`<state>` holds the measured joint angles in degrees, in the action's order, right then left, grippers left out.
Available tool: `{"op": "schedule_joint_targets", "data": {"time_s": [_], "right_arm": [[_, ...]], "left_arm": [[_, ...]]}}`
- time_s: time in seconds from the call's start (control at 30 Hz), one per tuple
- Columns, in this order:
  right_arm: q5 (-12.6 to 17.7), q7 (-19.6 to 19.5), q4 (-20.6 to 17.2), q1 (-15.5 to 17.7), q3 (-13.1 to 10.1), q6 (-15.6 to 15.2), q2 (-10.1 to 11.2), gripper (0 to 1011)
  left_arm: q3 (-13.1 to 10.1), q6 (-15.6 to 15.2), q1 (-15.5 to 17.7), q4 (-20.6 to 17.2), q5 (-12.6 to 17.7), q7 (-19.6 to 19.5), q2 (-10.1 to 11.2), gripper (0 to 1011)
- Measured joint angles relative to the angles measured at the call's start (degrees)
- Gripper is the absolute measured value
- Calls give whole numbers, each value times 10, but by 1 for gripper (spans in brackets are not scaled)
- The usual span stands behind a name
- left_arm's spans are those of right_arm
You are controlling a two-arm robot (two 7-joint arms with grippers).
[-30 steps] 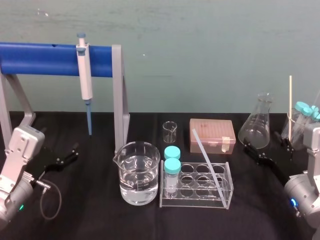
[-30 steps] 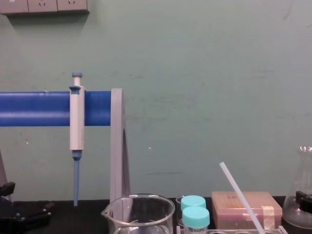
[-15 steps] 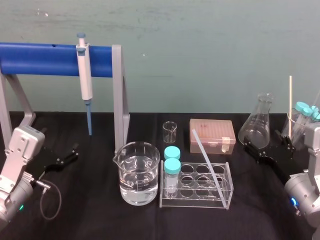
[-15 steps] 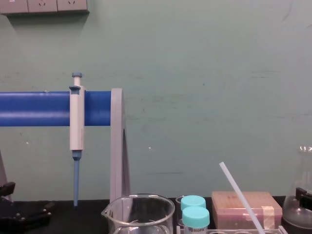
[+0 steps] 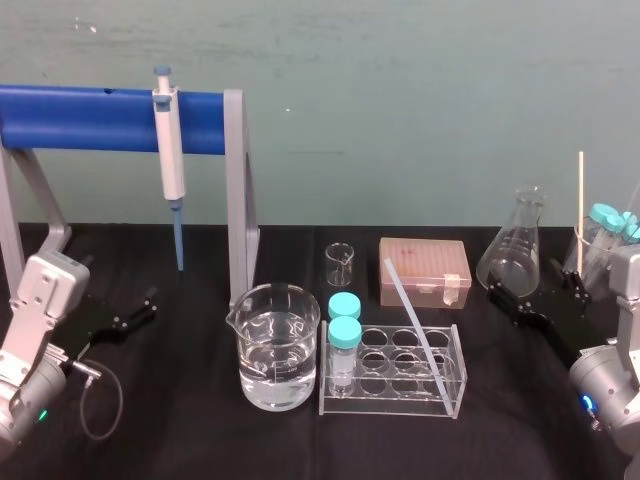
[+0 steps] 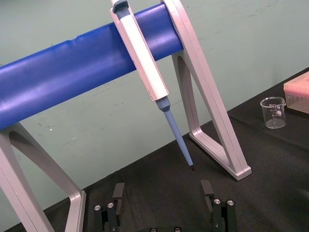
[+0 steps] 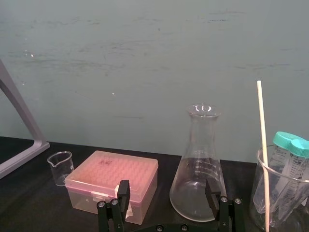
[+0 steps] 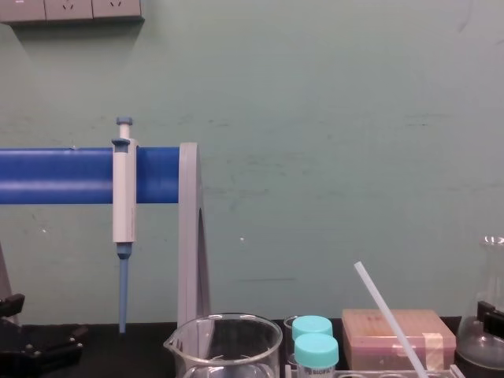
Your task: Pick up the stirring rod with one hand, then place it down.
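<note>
The stirring rod (image 5: 412, 311) is a long translucent white rod leaning at a slant in the clear tube rack (image 5: 455, 388) at the table's middle. Its upper end points toward the back left. In the chest view the stirring rod (image 8: 385, 309) rises above the rack. My right gripper (image 7: 167, 190) is open and holds nothing. It hovers low at the right of the table, in front of the flask and well right of the rod. My left gripper (image 6: 162, 193) is open and holds nothing, low at the far left, facing the blue stand.
A white-and-blue pipette (image 5: 170, 160) hangs on the blue-barred stand (image 5: 80, 118). A beaker of water (image 5: 278, 345) and two cyan-capped vials (image 5: 344, 335) stand left of the rod. Behind are a small beaker (image 5: 340, 263), a pink box (image 5: 424, 270) and a conical flask (image 5: 517, 245). A glass with vials and a thin stick (image 5: 580, 215) stands far right.
</note>
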<state>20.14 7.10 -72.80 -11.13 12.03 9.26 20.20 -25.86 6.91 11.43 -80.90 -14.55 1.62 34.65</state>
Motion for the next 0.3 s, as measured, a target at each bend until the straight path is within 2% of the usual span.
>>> {"op": "schedule_joint_targets", "data": {"time_s": [0.3], "right_arm": [[0,0,0,0,0,0,0,1000]], "left_arm": [[0,0,0,0,0,0,0,1000]]}}
